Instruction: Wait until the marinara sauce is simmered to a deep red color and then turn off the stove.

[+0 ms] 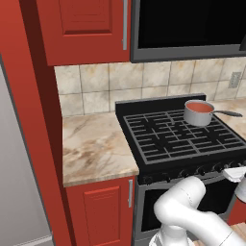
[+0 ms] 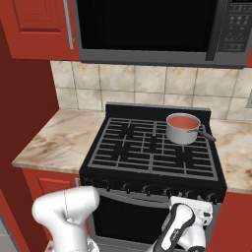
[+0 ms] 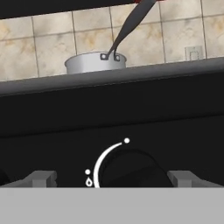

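Observation:
The stove is a black gas range with grid grates and a row of dark front knobs. On its back right burner stands a small grey saucepan holding the marinara sauce, which looks orange-red. Its dark handle points to the right. My gripper is low in front of the stove's right end, facing the knob panel. In the hand view a round dark knob with a white arc mark lies between my open fingertips, which stand apart from it on either side. The saucepan shows above the panel.
A black microwave hangs over the stove. Marble counter runs to the left and another stretch to the right. Red cabinets and a tiled backsplash surround the range.

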Controlling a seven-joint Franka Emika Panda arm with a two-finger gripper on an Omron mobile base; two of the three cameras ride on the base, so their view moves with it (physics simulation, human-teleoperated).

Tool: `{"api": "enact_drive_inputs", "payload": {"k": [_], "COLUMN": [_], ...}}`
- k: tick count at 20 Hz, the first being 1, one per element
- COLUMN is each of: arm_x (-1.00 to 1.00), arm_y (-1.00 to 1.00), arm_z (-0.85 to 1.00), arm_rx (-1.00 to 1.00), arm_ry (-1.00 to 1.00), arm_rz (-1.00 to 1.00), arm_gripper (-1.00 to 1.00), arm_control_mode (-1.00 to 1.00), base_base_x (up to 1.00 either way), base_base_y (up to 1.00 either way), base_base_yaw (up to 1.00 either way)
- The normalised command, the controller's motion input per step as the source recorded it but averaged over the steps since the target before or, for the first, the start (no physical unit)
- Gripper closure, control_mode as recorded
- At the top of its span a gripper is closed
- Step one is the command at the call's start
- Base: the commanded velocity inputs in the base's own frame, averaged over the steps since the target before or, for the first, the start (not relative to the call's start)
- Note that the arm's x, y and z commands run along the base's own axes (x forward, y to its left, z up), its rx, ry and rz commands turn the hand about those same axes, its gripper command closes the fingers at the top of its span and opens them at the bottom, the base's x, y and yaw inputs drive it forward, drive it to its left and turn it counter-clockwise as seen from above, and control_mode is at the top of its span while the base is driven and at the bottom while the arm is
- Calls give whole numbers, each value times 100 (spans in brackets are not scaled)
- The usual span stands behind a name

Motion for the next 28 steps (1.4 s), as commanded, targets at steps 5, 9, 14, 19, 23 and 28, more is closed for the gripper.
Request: {"api": "enact_drive_inputs", "payload": {"k": [5,9,14,19,23,28], "arm_x": [9,0,0,0,0,0], "arm_y": [-3,-8,-11,-7,0,0], "arm_z": [0,0,0,0,-14,-20], "arm_rx": [0,0,0,0,0,0], "arm_ry": [0,0,0,0,0,-1], "arm_rz": [0,0,0,0,0,0], "arm_gripper": [-100,-100,-100,-100,-100,-100], "arm_control_mode": [-100,-100,-100,-100,-100,-100], "base_base_x": [0,0,0,0,0,0], "base_base_y": [0,0,0,0,0,0], "base_base_yaw": [0,0,0,0,0,0]}}
